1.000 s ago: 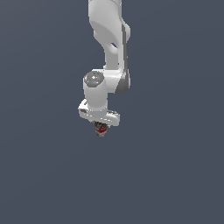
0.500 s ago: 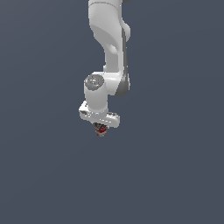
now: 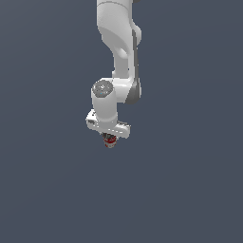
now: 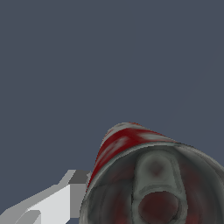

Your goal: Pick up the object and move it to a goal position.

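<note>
Item: the object [image 4: 144, 175], a small cylinder with a red and white label and a dark, ring-pull style top. In the wrist view it fills the near field, its top end toward the camera and the labelled wall running away from the lens. In the exterior view only a red and white stub shows, directly under the gripper [image 3: 109, 141], with plain dark ground all around it. Whether it rests on a surface or hangs clear cannot be told; no shadow or edge marks a floor.

Holder: the gripper, closed about the can. One pale finger [image 4: 52, 203] lies against the can's wall in the wrist view; the opposite finger is hidden behind the can. The opening is narrow, set to the can's width.

Carrier: the arm [image 3: 118, 57], white, descending from the upper edge of the exterior view, wrist pointing down.

Step in hand, by judgement: the grasp appears made, so the carry is the part of the task now open. No goal marker shows in either view.

Next move calls for: a firm, steady hold while the arm travels, and a level wrist so the smooth cylinder does not slip or tilt between the fingers.
</note>
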`<action>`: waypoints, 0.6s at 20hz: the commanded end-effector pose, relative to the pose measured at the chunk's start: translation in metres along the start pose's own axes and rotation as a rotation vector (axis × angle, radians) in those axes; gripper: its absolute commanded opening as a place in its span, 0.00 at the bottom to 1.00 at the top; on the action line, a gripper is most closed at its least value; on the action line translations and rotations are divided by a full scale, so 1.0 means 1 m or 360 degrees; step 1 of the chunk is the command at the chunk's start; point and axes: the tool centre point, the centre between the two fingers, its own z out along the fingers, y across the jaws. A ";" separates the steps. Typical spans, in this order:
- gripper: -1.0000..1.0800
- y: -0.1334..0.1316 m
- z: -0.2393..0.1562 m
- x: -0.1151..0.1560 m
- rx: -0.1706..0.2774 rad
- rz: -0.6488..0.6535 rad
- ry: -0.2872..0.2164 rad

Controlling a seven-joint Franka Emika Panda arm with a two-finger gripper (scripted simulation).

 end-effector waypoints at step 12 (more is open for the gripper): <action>0.00 -0.051 -0.055 -0.035 0.0000 -0.0002 0.0005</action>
